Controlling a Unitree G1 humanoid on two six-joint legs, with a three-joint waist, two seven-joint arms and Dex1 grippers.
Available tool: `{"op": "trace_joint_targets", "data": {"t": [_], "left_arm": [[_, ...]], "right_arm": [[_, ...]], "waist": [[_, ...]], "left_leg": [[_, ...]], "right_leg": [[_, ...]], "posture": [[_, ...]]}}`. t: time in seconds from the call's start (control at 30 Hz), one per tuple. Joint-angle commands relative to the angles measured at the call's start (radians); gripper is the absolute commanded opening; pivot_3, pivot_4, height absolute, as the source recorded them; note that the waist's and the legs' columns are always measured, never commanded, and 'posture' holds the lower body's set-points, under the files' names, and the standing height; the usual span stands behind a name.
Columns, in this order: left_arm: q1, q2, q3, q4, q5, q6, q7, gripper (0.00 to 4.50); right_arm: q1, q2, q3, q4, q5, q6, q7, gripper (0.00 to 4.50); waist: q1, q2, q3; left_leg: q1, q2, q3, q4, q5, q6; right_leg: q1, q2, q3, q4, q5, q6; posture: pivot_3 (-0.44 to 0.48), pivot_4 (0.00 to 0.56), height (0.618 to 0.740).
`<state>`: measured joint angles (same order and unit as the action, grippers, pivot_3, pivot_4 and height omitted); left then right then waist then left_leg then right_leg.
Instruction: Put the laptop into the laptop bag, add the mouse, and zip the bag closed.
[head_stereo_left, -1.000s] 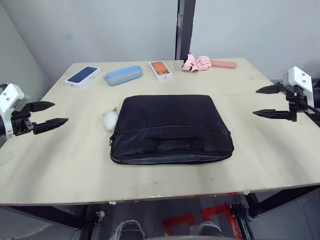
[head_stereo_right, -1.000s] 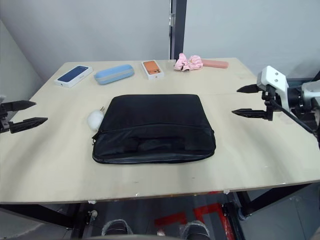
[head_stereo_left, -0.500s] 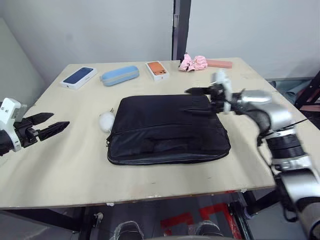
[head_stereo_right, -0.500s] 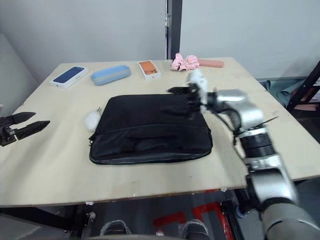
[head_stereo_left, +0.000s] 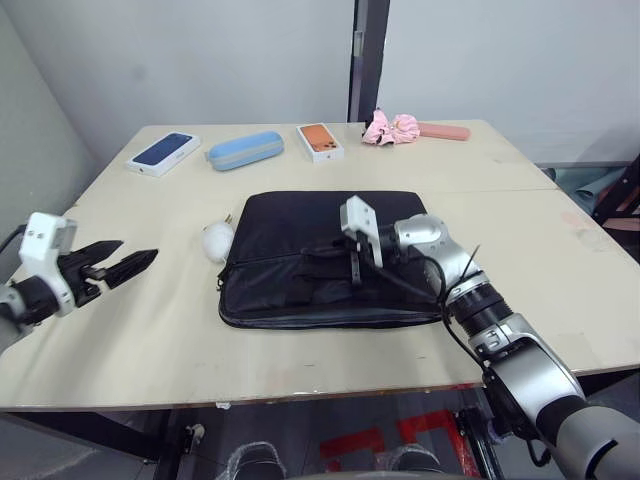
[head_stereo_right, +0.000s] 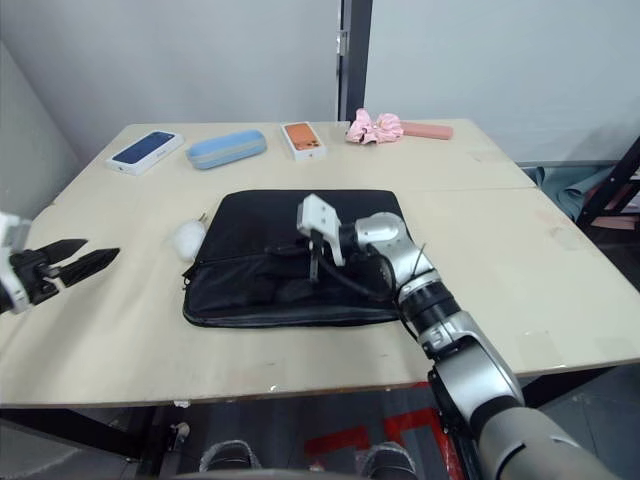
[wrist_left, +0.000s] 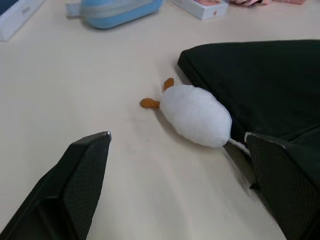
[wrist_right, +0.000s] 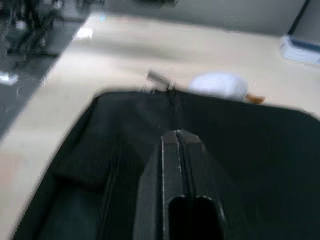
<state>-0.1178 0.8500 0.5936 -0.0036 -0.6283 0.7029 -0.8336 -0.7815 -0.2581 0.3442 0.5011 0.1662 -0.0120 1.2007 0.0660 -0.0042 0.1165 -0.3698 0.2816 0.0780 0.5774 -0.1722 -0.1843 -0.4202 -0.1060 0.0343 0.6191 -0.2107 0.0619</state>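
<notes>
Your laptop bag (head_stereo_left: 335, 255) lies flat mid-desk (head_stereo_left: 150, 330), so your right hand (wrist_right: 179, 150), fingers pressed together, sits over it toward the zip, while your left hand (wrist_left: 175, 190) waits spread wide beside the white lump (wrist_left: 196, 114).

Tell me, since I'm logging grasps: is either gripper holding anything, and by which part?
Nothing clearly held. The left gripper is open, empty. The right gripper is shut over the bag; whether it pinches anything cannot be told.
</notes>
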Motion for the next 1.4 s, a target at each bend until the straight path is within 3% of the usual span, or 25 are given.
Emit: {"op": "trace_joint_targets", "data": {"t": [0.03,0.37,0.5,0.8,0.9,1.23,1.27,1.4], "left_arm": [[-0.091,0.001,-0.032,0.042,-0.012,0.011,0.028,4.50],[-0.302,-0.079,-0.244,0.249,0.099,-0.037,0.053,4.50],[-0.415,-0.160,-0.329,0.441,0.202,-0.160,0.103,4.50],[-0.485,-0.215,-0.387,0.651,0.283,-0.256,0.077,4.50],[-0.494,-0.219,-0.373,0.684,0.287,-0.280,0.077,3.72],[-0.424,-0.186,-0.349,0.593,0.267,-0.263,0.035,0.26],[-0.402,-0.177,-0.339,0.554,0.255,-0.263,0.019,0.02],[-0.264,-0.136,-0.271,0.305,0.160,-0.261,-0.079,0.02]], "right_arm": [[0.016,0.007,0.021,0.089,-0.054,-0.121,0.024,0.06],[0.042,0.040,0.023,0.179,-0.130,-0.179,-0.040,0.06],[0.047,0.044,0.022,0.158,-0.142,-0.165,-0.058,0.06],[0.058,0.048,0.008,0.128,-0.142,-0.115,-0.088,0.06],[0.071,0.040,0.012,0.107,-0.142,-0.108,-0.084,0.00],[0.095,0.031,0.015,0.064,-0.141,-0.066,-0.087,0.00],[0.093,0.030,0.019,0.065,-0.143,-0.058,-0.083,0.00],[0.097,0.018,0.047,0.063,-0.159,-0.026,-0.053,0.00]], "waist": [[-0.004,0.000,0.000],[-0.021,-0.002,-0.004],[-0.019,-0.002,-0.005],[-0.024,-0.002,-0.005],[-0.022,-0.001,-0.005],[-0.018,-0.001,-0.005],[-0.020,-0.001,-0.005],[-0.022,-0.001,-0.004]], "left_leg": [[0.000,0.000,0.000,0.001,0.000,0.000],[0.002,0.000,-0.001,0.003,0.000,0.000],[0.002,0.000,-0.001,0.003,0.001,-0.001],[0.003,0.000,-0.001,0.002,0.001,0.000],[0.003,0.000,-0.001,0.002,0.000,-0.002],[0.002,0.000,-0.001,-0.002,-0.001,-0.004],[0.002,0.000,-0.001,-0.002,-0.001,-0.004],[0.002,0.000,-0.001,-0.004,-0.002,-0.005]], "right_leg": [[0.000,0.000,0.000,0.001,0.000,0.000],[0.005,0.000,0.000,0.003,0.002,-0.004],[0.005,0.000,0.000,0.003,0.002,-0.005],[0.006,0.000,0.000,0.002,0.003,-0.006],[0.006,0.000,0.000,0.001,0.003,-0.006],[0.007,0.000,-0.001,-0.003,0.003,-0.006],[0.007,0.000,-0.001,-0.004,0.003,-0.006],[0.007,0.000,-0.002,-0.006,0.003,-0.006]], "posture": [[0.000,0.150,0.740],[0.000,0.150,0.740],[0.000,0.150,0.740],[0.000,0.150,0.740],[0.000,0.150,0.740],[0.000,0.150,0.740],[0.000,0.150,0.740],[0.000,0.150,0.740]]}}
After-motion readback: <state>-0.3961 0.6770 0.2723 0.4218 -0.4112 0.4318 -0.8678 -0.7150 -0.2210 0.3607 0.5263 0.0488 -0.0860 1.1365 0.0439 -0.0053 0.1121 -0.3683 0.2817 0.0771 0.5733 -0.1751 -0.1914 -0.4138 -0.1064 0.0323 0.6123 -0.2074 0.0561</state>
